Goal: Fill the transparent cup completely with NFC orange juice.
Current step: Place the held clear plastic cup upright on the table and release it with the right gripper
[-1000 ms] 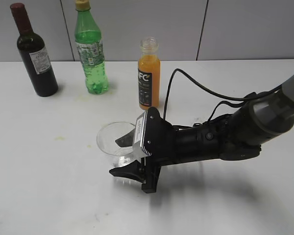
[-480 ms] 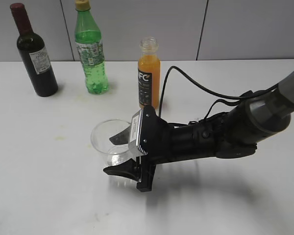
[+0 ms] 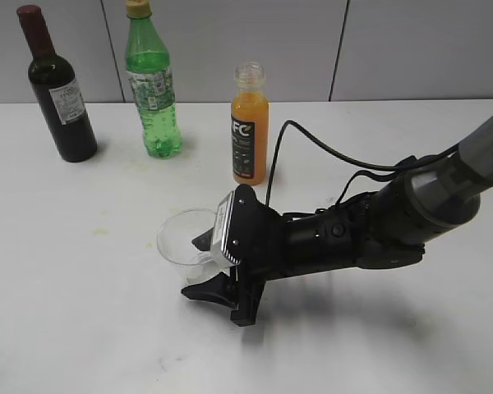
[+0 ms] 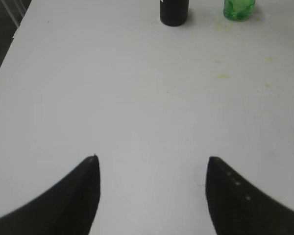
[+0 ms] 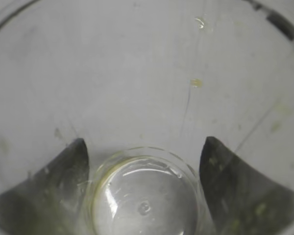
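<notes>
The transparent cup is empty and tilted, its mouth facing up and left, held low over the table. My right gripper is shut on the transparent cup, one black finger on each side. In the right wrist view the cup fills the frame and the right gripper shows through its wall. The NFC orange juice is in its small bottle with a black label, standing uncapped behind the cup. My left gripper is open and empty over bare table.
A dark wine bottle and a green plastic bottle stand at the back left; their bases show in the left wrist view. A black cable loops over the white table beside the right arm.
My right gripper has shifted a little to the left with the cup in it. The cup stays tilted. The bottles have not moved.
</notes>
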